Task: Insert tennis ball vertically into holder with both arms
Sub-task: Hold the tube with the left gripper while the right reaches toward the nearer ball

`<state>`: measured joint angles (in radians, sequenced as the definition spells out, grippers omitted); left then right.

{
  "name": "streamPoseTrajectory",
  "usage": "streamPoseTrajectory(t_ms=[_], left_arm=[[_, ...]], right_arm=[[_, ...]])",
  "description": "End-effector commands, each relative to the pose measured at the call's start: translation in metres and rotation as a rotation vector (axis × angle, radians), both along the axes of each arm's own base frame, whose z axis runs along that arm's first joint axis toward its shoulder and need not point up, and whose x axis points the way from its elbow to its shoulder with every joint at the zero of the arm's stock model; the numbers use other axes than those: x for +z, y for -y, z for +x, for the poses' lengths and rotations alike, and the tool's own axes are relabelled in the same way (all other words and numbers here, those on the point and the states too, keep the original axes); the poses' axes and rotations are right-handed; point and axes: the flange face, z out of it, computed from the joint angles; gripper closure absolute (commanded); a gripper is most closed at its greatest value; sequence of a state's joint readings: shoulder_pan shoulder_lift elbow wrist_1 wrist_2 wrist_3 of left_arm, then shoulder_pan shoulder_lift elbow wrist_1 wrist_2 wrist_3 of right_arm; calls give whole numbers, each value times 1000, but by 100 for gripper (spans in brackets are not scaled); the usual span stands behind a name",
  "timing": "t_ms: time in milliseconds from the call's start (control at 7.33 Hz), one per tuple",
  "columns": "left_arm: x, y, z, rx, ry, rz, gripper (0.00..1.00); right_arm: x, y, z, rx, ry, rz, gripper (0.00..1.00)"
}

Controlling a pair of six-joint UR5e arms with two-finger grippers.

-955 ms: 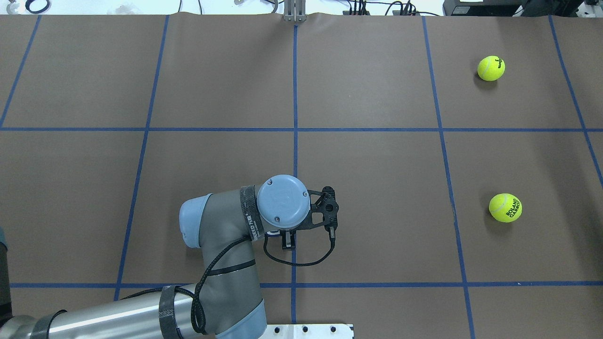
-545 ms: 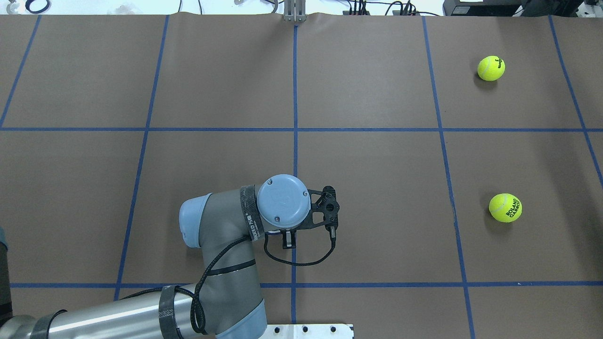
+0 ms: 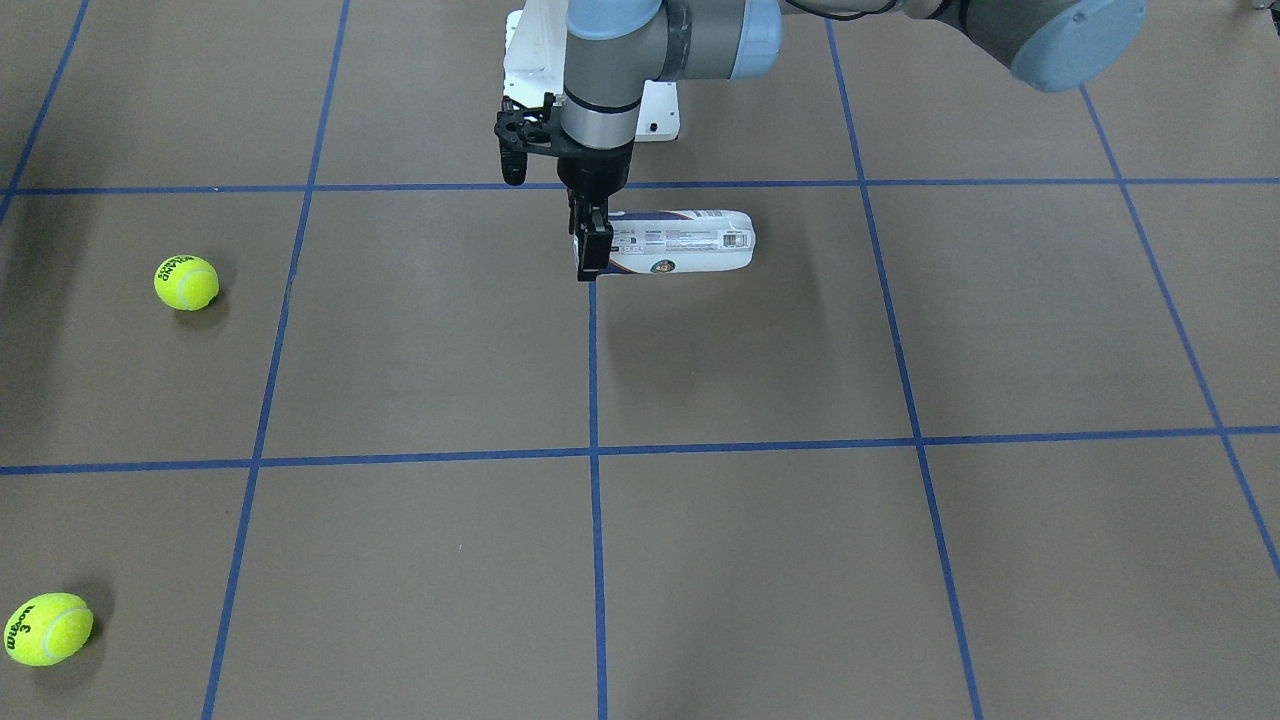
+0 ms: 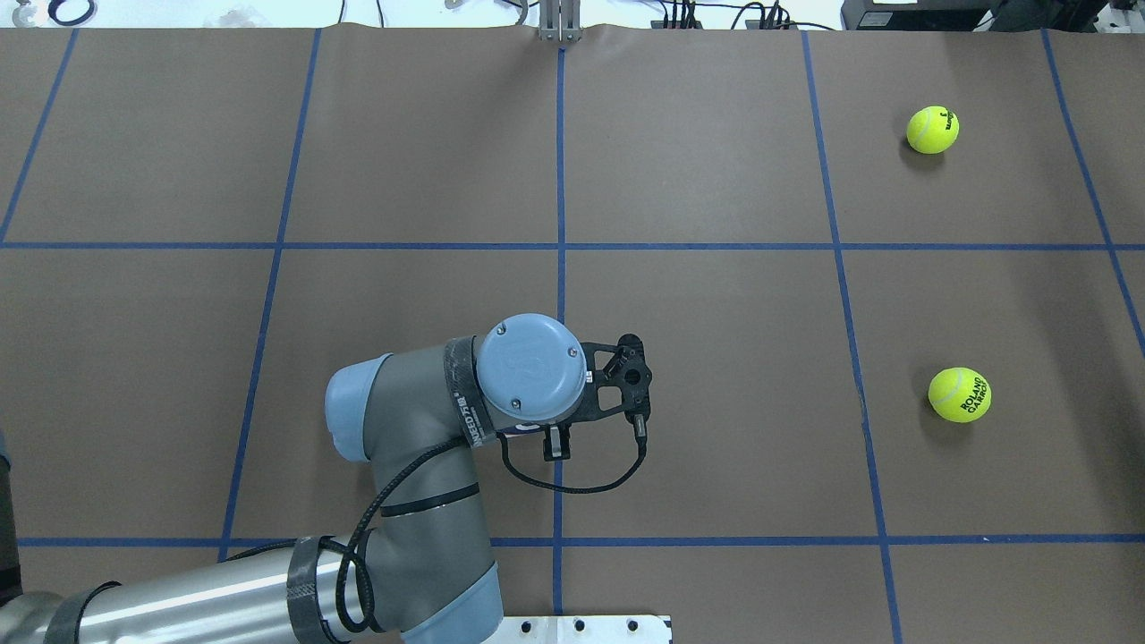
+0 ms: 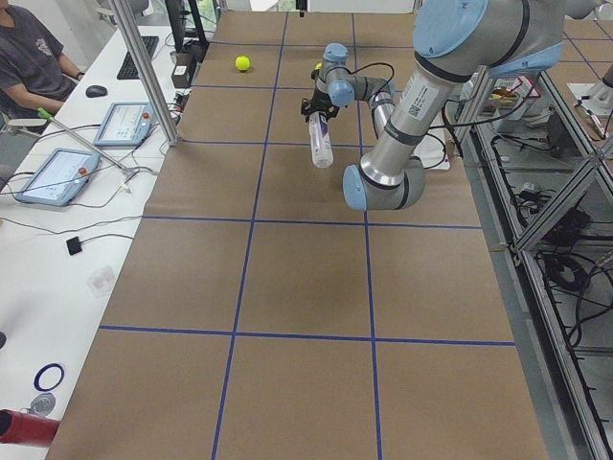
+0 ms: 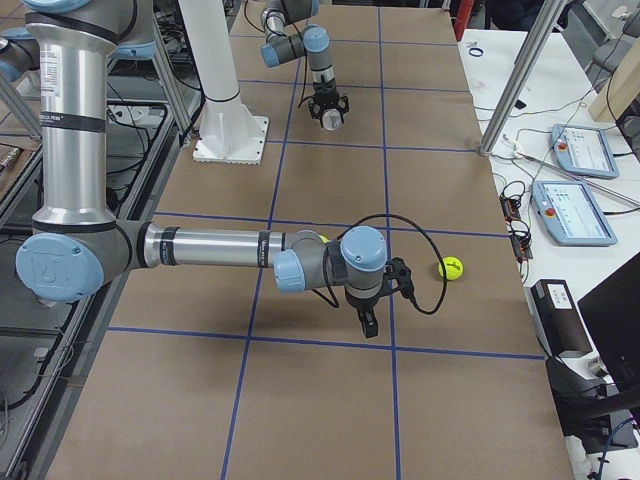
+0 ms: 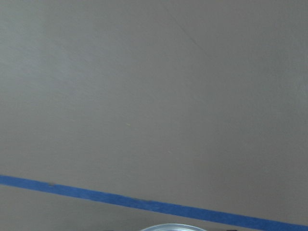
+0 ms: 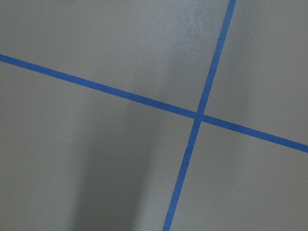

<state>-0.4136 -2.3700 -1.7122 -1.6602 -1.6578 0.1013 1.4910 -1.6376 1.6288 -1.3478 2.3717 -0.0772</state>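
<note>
Your left gripper (image 3: 592, 262) pinches the holder (image 3: 690, 240) by one end, sideways toward three o'clock and well clear of the table (image 3: 900, 330). It is not yet upright. The tennis ball (image 3: 186, 282) at nine o'clock and the other ball (image 3: 46, 628) at eight lie untouched. Whether the right gripper (image 6: 366, 322) is spread, I cannot tell.

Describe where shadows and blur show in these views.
Front-facing view: faint, soft shadow on the paper below the holder in the left gripper. Left wrist view: pale rim at the bottom edge, blurred. Right wrist view: broad dark shadow band.

Holder (image 3: 690, 240) in left hand (image 3: 592, 256) above table (image 3: 780, 560); near ball (image 4: 959, 394), far ball (image 4: 932, 130) rightward.
</note>
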Motion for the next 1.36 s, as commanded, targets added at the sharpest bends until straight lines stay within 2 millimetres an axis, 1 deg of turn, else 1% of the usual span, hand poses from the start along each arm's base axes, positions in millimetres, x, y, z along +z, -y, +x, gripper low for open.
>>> streamPoseTrajectory(t_ms=[0, 136, 273, 409, 545, 682, 818, 955, 1091, 1227], left_arm=[[-41, 44, -63, -155, -278, 4, 20], [-52, 58, -83, -211, -396, -5, 20], [-54, 69, -87, -248, -492, -5, 21], [-49, 79, -82, -297, -630, 1, 22], [-39, 84, -73, -306, -747, -15, 22], [-37, 85, -78, -352, -894, -4, 22], [-25, 88, -74, -357, -997, -23, 21], [-14, 90, -71, -345, -1047, -13, 22], [-3, 93, -68, -338, -1078, -1, 22], [18, 92, -64, -324, -1111, 10, 22]], right_arm=[[-5, 1, -2, -5, 28, 35, 0], [-8, 3, -2, -5, 29, 41, 0], [-11, 4, -3, -9, 47, 43, 0], [-13, 4, -5, -16, 74, 44, 0], [-12, 3, -8, -25, 104, 48, 0], [-13, 2, -9, -28, 123, 42, 0], [-13, 2, -9, -29, 126, 43, 1], [-19, 3, -12, -39, 145, 50, 1], [-25, 7, -25, -64, 148, 59, 1], [-41, 19, -48, -77, 158, 49, 2]])
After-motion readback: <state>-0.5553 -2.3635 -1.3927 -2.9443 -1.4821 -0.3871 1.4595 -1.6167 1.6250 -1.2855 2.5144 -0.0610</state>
